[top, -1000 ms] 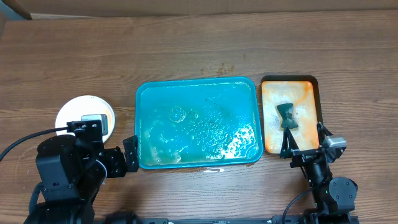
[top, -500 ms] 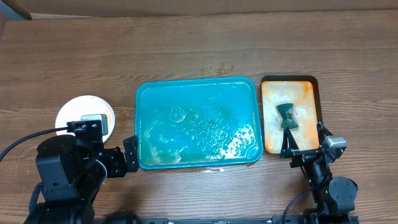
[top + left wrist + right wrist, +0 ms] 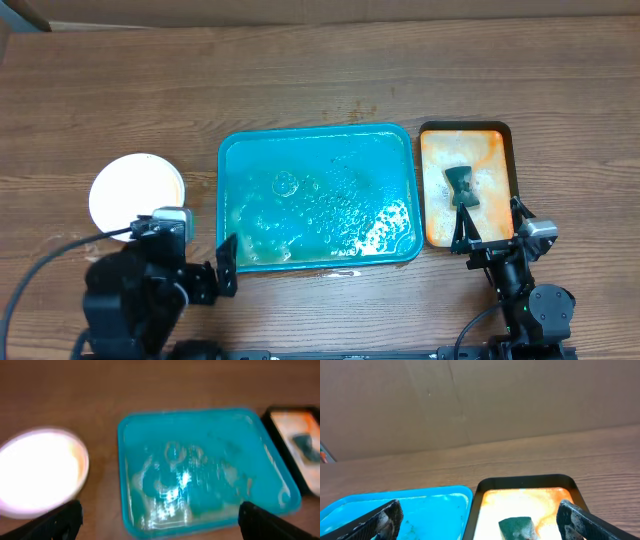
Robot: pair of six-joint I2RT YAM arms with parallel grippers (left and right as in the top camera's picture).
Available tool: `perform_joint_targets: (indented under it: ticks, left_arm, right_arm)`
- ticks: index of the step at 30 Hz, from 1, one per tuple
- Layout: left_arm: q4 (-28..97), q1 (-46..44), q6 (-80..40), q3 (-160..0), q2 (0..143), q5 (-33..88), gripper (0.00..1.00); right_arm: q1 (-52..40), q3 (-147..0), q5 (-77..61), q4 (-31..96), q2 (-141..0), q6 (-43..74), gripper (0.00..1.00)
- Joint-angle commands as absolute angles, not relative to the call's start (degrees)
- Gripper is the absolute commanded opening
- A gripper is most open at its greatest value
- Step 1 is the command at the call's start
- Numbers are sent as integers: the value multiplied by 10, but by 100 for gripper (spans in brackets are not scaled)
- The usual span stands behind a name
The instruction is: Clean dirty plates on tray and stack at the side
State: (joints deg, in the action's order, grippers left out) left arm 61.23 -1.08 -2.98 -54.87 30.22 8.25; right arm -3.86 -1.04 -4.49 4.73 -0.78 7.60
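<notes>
The plates (image 3: 135, 188) show as one round white disc on the bare table left of the tray; I cannot tell how many lie stacked. In the left wrist view the plates (image 3: 40, 470) glare white. The teal tray (image 3: 232, 150) holds only soapy water and foam; the same tray (image 3: 125, 460) fills the left wrist view. My left gripper (image 3: 190, 262) is open and empty, near the tray's near-left corner, below the plates. It appears again as the left gripper (image 3: 165, 525). My right gripper (image 3: 488, 228) is open and empty at the orange tray's near edge, and shows as the right gripper (image 3: 482, 522).
A smaller orange tray (image 3: 495, 135) with a dark rim sits right of the teal one, wet and foamy. A dark green sponge (image 3: 461, 187) lies in it, also visible as the sponge (image 3: 517, 527). A cardboard wall (image 3: 480, 400) stands behind the table.
My left arm has drawn back toward the table's near edge and slightly right, uncovering the plates. The right arm has not moved.
</notes>
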Motion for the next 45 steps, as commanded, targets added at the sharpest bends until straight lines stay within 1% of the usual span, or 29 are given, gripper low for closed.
perform_joint_targets:
  ticks: [1,10,15,16,21,24,30,45]
  left_arm:
    - [530,-16,-35,-426,224,75,100]
    - [366,-16,-85,-214,72,75,100]
    - [248,-16,-95,-124,4,83,100]
    - [187,-16,-94,-98,3,86,100]
    - [19,-16,-70,-33,2,70,100]
    - [-50,-15,-52,-1,2,58,100]
    - [45,-15,-51,-3,2,53,100]
    - [41,-15,-51,-3,4,49,100]
  right_arm:
    - [-42,-5,-41,44,-2,75,100]
    - [-42,-5,-41,44,-2,75,100]
    - [-42,-5,-41,44,-2,75,100]
    - [-42,-5,-41,44,-2,75,100]
    - [-42,-5,-41,44,-2,75,100]
    - [-42,-5,-41,44,-2,75,100]
    - [-42,-5,-41,44,-2,75,100]
    - [-42,-5,-41,44,-2,75,100]
